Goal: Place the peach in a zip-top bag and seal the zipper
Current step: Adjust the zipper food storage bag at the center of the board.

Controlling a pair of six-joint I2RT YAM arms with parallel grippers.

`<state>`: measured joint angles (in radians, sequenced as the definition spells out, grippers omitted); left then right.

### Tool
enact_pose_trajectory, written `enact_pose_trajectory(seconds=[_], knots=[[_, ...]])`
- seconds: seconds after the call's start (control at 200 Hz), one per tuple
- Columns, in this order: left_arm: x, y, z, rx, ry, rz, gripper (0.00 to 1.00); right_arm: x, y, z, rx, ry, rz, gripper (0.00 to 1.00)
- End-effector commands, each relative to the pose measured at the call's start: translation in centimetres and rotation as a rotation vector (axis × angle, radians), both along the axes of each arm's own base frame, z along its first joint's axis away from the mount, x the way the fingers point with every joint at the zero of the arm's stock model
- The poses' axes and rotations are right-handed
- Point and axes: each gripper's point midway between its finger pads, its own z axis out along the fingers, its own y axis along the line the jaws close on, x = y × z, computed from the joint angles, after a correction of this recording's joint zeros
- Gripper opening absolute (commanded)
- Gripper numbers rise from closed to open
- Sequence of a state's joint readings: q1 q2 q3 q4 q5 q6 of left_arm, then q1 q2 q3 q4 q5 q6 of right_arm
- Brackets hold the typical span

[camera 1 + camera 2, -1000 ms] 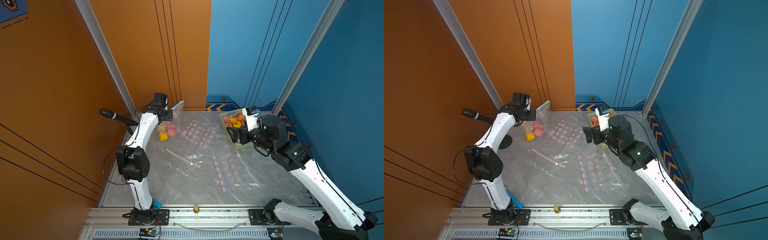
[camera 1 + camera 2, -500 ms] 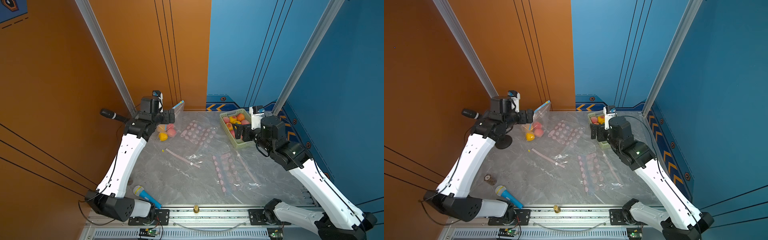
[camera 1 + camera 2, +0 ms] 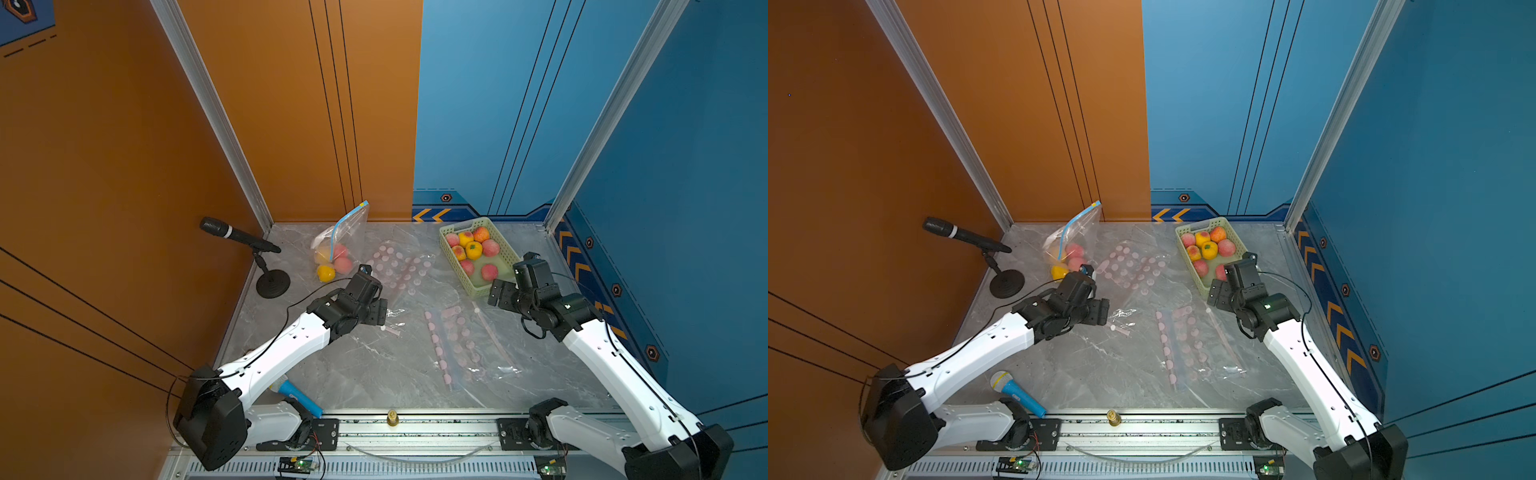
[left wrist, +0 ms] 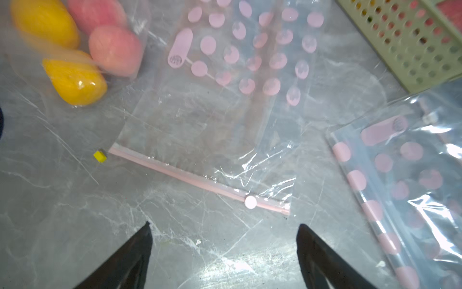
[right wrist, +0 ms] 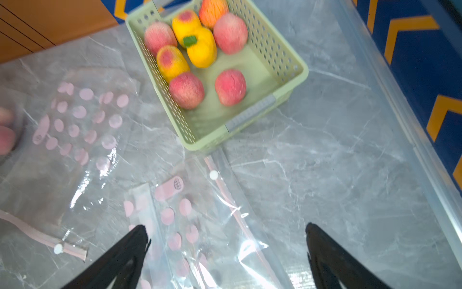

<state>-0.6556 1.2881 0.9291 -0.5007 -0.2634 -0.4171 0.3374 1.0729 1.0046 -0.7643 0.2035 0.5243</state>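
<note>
Left gripper (image 4: 224,224) gapes; basket (image 5: 280,57) holds eight fruits (image 5: 186,90).

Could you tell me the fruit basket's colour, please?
The basket is pale green; right wrist view shows best.

1. You have bare grey marble table (image 3: 365,374) across the front centre: open passage.
2. A black microphone on a round stand (image 3: 239,236) blocks the far left corner.
3. A pale green perforated plastic basket (image 3: 451,264) stands at the back, right of centre; its walls bar sideways entry.
4. A blue toy microphone (image 3: 1017,392) lies beside the left arm's base.
</note>
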Motion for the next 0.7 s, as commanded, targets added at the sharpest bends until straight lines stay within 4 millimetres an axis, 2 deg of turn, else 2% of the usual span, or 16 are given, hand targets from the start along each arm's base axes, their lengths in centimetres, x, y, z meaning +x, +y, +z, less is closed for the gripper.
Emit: enact_pose_trajectory(seconds=[0.0,0.13,0.285,0.38,0.451,0.571,0.671,0.696], knots=[[0.9,0.5,-1.5,0.023,-0.006,0.067,0.89,-1.6,0.1,-2.6,0.028,0.096,-0.018,0.99],[2.7,2.5,-2.8,0.011,0.035,0.143,0.89,-0.9,2.3,-4.0,0.057,0.106,0.027,0.96],[5.1,6.4,-3.4,0.025,0.027,0.268,0.9,0.8,7.0,-5.4,0.073,0.119,0.103,0.9],[6.2,9.4,-5.2,0.069,0.066,0.348,0.9,1.7,9.6,-6.4,0.049,0.142,0.138,0.88],[6.8,10.8,-6.6,0.087,0.104,0.374,0.9,2.2,11.1,-7.0,0.041,0.15,0.161,0.87],[8.0,12.0,-8.4,0.117,0.151,0.377,0.9,2.8,13.2,-7.8,0.041,0.157,0.194,0.87],[8.8,12.3,-9.9,0.125,0.189,0.371,0.9,3.1,14.2,-8.4,0.054,0.168,0.205,0.86],[10.0,12.1,-9.2,0.107,0.167,0.368,0.9,3.2,14.3,-8.5,0.055,0.17,0.208,0.85]])
